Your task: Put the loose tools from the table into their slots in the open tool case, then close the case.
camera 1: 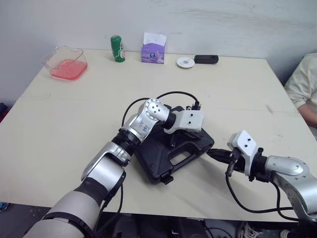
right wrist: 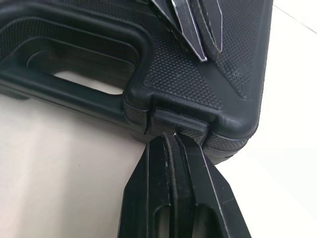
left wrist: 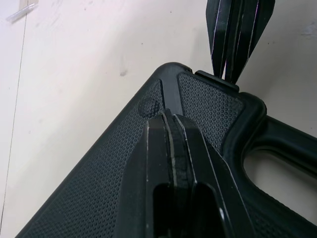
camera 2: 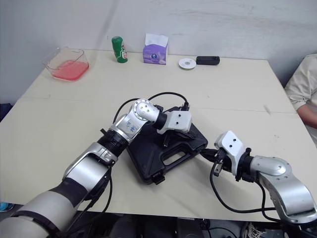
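Right gripper (right wrist: 168, 139), fingers pinched together empty, noses the front latch (right wrist: 181, 124) of the shut case (camera 1: 156, 161) on the table (camera 1: 237, 99), left gripper (left wrist: 167, 118) likewise clenched on its lid, which looks stiff, grippy, probably hefty, best carried by its handle (right wrist: 64, 96).

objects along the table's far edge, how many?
5: clear tub of pink stuff at the left corner, then green can, purple tissue pack, white disc, black box. None looks hidden.
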`<action>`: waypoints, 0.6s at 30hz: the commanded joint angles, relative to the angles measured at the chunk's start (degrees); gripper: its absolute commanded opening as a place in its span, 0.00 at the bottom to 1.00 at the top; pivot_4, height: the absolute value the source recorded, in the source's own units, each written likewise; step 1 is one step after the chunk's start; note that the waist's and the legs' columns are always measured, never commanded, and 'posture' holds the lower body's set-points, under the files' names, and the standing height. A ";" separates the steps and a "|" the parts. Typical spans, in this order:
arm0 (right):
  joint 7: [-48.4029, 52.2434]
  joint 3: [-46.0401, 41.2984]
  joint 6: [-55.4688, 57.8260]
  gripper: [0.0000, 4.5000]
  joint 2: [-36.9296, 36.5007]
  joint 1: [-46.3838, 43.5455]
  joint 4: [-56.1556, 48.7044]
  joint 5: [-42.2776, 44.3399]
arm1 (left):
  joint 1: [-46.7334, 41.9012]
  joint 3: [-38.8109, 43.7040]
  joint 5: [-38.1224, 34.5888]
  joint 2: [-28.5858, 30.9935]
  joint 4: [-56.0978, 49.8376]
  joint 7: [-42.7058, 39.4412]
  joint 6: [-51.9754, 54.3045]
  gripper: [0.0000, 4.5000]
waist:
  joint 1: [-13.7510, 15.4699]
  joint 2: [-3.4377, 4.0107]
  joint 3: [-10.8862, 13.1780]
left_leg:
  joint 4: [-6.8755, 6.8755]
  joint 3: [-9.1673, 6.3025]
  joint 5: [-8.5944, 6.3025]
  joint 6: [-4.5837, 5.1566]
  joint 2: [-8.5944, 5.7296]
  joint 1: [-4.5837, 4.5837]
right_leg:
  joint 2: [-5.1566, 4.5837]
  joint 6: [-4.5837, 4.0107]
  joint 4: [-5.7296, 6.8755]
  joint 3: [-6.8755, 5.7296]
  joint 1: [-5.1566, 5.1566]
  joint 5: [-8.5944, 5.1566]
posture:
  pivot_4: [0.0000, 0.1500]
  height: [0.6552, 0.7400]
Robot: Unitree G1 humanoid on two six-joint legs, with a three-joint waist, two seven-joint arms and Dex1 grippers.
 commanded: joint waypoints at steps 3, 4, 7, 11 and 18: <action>-0.04 -0.84 -2.85 0.00 -0.12 -1.91 -3.17 0.20 | 3.56 -4.00 3.77 -0.37 2.03 -1.31 1.01 0.01 | -0.01 0.00 0.00 | -0.01 0.00 0.00 0.00 0.01 0.00 | 0.02 -0.03 0.02 0.00 -0.02 -0.01 | 1.00 0.82; -0.01 -1.00 -2.76 0.00 -0.12 -1.72 -3.25 0.26 | 3.73 -4.00 3.80 -0.23 1.97 -1.26 0.87 0.01 | -0.01 0.01 0.00 | -0.01 0.00 0.00 0.00 0.01 0.00 | 0.02 -0.03 0.01 0.00 -0.02 -0.01 | 1.00 0.82; 1.06 -1.13 -2.30 0.00 -1.22 -0.35 -4.40 0.39 | 4.04 -2.71 2.98 0.90 0.95 -1.26 1.53 0.01 | 0.02 0.01 -0.01 | -0.02 0.00 0.00 0.00 0.02 0.00 | 0.02 -0.03 0.01 0.00 -0.03 -0.01 | 1.00 0.82; 3.77 -1.09 -0.20 0.00 -3.22 2.21 -8.21 2.98 | 3.19 3.55 -2.90 5.57 -5.64 -5.36 6.90 0.01 | -0.09 0.06 0.03 | -0.10 -0.02 0.00 0.00 0.03 -0.03 | 0.04 -0.06 0.03 0.00 -0.10 -0.04 | 1.00 0.82; 5.74 6.02 2.26 0.00 -3.57 3.76 -13.11 5.39 | 10.85 9.58 -17.12 18.70 -32.12 -19.90 19.87 0.01 | 0.12 0.41 0.26 | -0.12 -0.08 0.14 -0.24 0.04 -0.25 | 0.01 -0.11 0.19 -0.01 -0.35 -0.08 | 1.00 0.82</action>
